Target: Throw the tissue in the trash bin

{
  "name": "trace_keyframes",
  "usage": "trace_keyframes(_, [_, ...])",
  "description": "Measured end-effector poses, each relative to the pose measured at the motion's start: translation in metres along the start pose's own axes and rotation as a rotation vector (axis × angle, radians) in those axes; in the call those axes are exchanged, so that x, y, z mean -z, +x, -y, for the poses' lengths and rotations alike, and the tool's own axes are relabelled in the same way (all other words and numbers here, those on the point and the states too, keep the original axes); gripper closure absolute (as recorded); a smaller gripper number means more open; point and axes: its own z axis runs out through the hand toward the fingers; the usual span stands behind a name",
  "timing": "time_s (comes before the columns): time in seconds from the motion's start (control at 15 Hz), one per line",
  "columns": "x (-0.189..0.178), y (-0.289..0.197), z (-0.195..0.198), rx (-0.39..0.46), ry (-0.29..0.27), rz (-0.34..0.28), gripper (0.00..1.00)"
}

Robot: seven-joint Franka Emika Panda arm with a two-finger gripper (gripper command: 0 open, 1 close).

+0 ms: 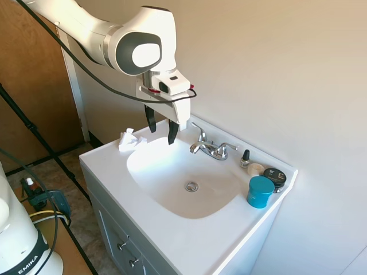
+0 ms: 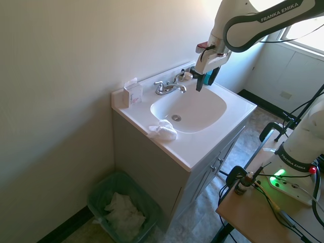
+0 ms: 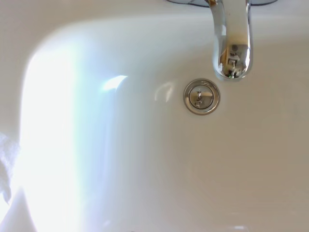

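Observation:
The tissue point(image 1: 129, 139), a crumpled white wad, lies on the vanity top beside the basin's rim, also visible as the tissue point(image 2: 163, 130) near the counter's front edge. A sliver of the tissue point(image 3: 7, 162) shows at the wrist view's edge. My gripper point(image 1: 161, 128) hangs open above the basin, a short way from the wad, with nothing between its fingers; from the other side the gripper point(image 2: 205, 80) hovers near the faucet. The trash bin point(image 2: 97, 195), dark green with white paper inside, stands on the floor beside the vanity.
A chrome faucet point(image 1: 212, 148) and the drain point(image 3: 201, 96) sit under the gripper. A blue jar point(image 1: 261, 191), a black tin point(image 1: 276, 177) and a small bottle point(image 1: 245, 157) crowd one counter end. An upright white carton with pink print point(image 2: 133, 94) stands against the wall.

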Motion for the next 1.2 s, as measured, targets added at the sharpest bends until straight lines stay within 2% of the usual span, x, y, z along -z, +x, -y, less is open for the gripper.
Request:
trace_keyframes(0.4, [-0.004,-0.019,0.01,0.062,-0.012,0.011,0.0])
trace_keyframes(0.93, [0.006,-0.113,0.075,0.138,0.001,-0.034,0.0])
trace_keyframes(1.2, [-0.019,-0.156,0.118,0.184,-0.028,-0.048,0.0])
